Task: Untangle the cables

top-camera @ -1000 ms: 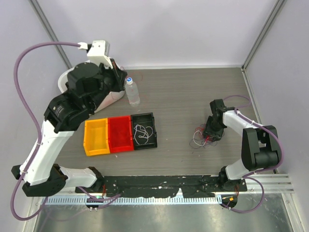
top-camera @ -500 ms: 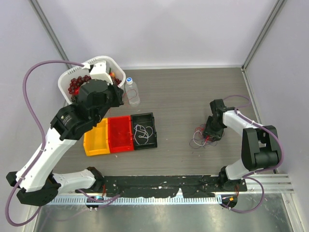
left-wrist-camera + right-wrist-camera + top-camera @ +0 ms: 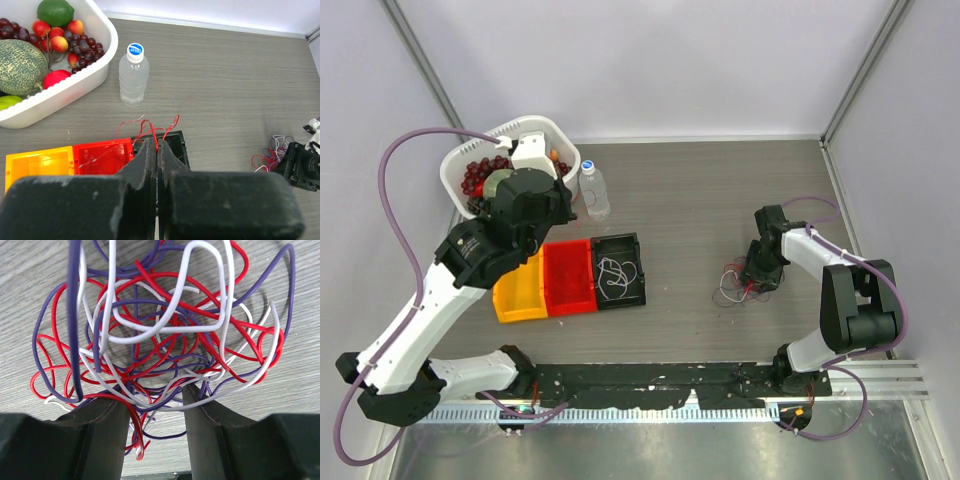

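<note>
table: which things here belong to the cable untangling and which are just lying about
Job: tangled cables under right gripper; red cable pinched in left gripper; white cable in black bin; likely red bin, yellow bin.
Lying about: fruit basket, water bottle.

Both arms (image 3: pixel 415 320) pair white links with black joints. Mauve hoses (image 3: pixel 386 178) run alongside. Grippers (image 3: pixel 150 396) are matte black.
</note>
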Motion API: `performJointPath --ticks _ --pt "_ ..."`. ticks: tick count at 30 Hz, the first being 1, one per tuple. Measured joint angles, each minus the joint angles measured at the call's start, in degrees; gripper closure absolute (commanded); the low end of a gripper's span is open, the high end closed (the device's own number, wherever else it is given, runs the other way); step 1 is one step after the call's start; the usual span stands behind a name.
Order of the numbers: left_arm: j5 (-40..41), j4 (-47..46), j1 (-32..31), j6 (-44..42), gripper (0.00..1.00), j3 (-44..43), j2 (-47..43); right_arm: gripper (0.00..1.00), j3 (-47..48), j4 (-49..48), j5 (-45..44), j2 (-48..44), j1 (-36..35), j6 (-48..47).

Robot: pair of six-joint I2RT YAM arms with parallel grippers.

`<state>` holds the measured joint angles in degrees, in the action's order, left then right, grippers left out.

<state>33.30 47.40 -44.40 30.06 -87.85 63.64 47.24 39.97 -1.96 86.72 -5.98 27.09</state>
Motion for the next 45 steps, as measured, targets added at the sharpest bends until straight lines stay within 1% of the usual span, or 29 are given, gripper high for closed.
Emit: performJointPath --ticks 8,16,21,25,29,34,40,45 --pt "3.0 0.3 0.0 0.4 1.0 1.9 -0.4 0.5 0.0 0.0 0.1 0.0 0.0 0.0" --pt "4.6 1.4 0.0 3.2 1.0 5.6 -3.4 0.5 0.0 0.0 0.2 0.0 0.0 -0.2" --pt "4.4 1.4 0.0 6.9 1.0 10.8 -4.3 0.5 0.0 0.0 0.2 0.0 0.0 -0.2" --pt "4.0 2.1 1.4 11.7 1.0 16.8 -3.7 0.5 0.0 0.0 0.2 0.0 0.0 -0.2" --pt "3.0 4.2 5.0 16.1 1.0 20.4 -1.2 0.5 0.0 0.0 0.2 0.0 0.0 -0.3" --pt "0.8 5.2 8.6 20.0 1.0 23.8 4.6 0.5 0.0 0.0 0.4 0.0 0.0 -0.3" --pt "-1.9 4.3 9.0 22.9 1.0 26.3 12.8 0.5 0.0 0.0 0.5 0.0 0.1 -0.3" --pt "-3.4 1.4 9.0 23.7 1.0 30.5 16.3 0.5 0.0 0.0 0.6 0.0 0.1 -0.4"
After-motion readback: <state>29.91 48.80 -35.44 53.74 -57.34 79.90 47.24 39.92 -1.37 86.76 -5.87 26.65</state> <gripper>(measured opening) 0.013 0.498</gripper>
